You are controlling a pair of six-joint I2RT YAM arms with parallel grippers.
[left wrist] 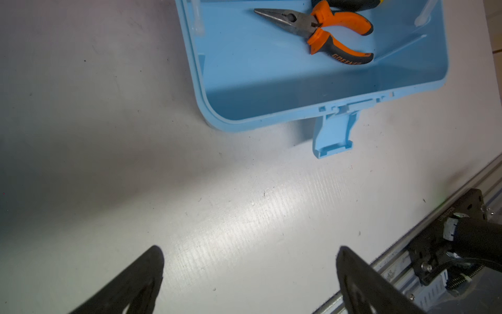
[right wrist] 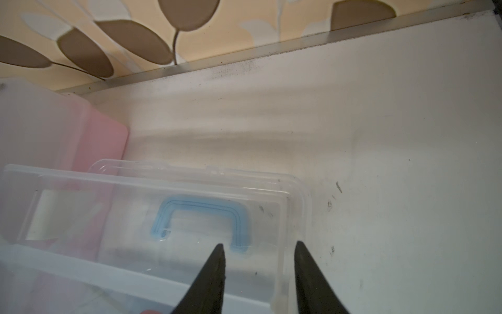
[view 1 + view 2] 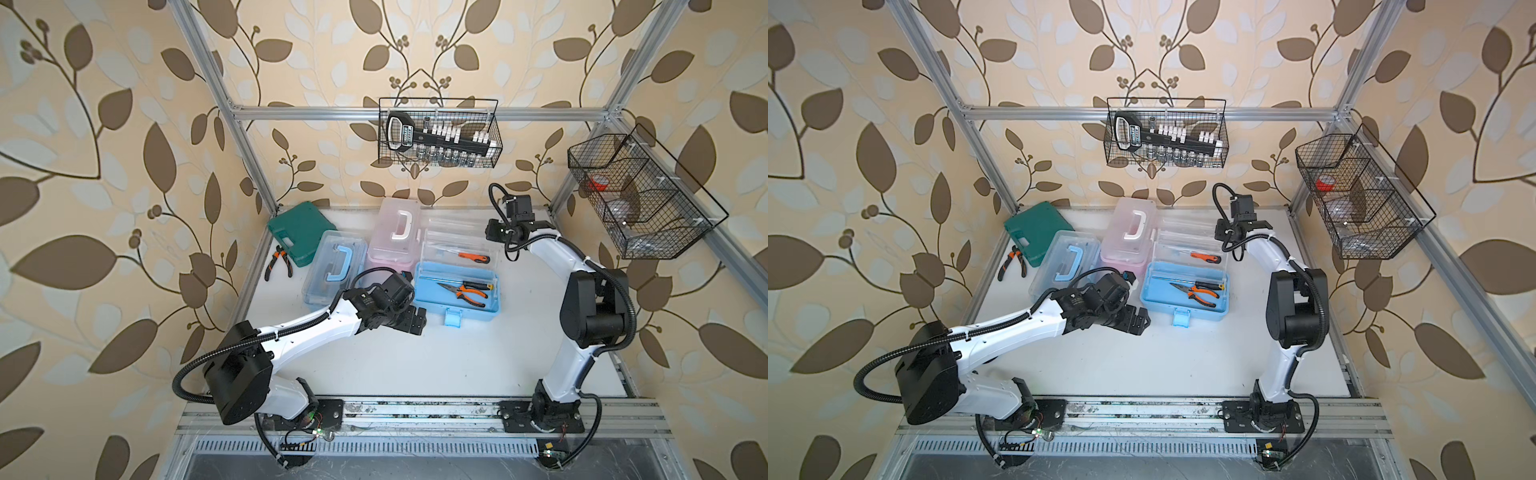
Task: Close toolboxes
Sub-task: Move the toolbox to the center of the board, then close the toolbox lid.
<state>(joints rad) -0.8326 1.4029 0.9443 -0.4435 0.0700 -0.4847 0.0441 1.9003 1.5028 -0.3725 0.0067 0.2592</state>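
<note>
Near the middle of the white table [image 3: 395, 365] stands the open toolbox [image 3: 478, 315]; its light-blue base holds orange-handled pliers [image 3: 465, 291], its clear lid [image 3: 453, 239] is folded back toward 12 o'clock, and its blue latch [image 3: 453, 318] hangs out at 6 o'clock. At 10 o'clock of this base sits the pink toolbox [image 3: 395, 237] with its lid down; at 9 o'clock sits the closed blue toolbox [image 3: 332, 266], just beside the pink one.

From its mount at 7 o'clock of the table, the left arm [image 3: 307, 322] folds at the elbow and stretches its white forearm toward 2 o'clock; the wrist bends downward, and the left gripper [image 3: 420, 322] hangs low over bare table at 8 o'clock of the open base; in the left wrist view its fingers [image 1: 146, 271] stand wide apart with nothing between them.

From 5 o'clock the right arm [image 3: 552, 253] rises, bends sharply at the elbow and reaches back toward 11 o'clock; the right gripper [image 3: 494, 230] points toward 9 o'clock at the 3 o'clock end of the lid. In the right wrist view its fingers [image 2: 214, 271] are apart by a narrower gap and hover over the lid's corner, near the blue handle [image 2: 195, 217] that shows through the plastic; they are not clamped on it; I cannot tell whether one tip touches the rim.
</note>
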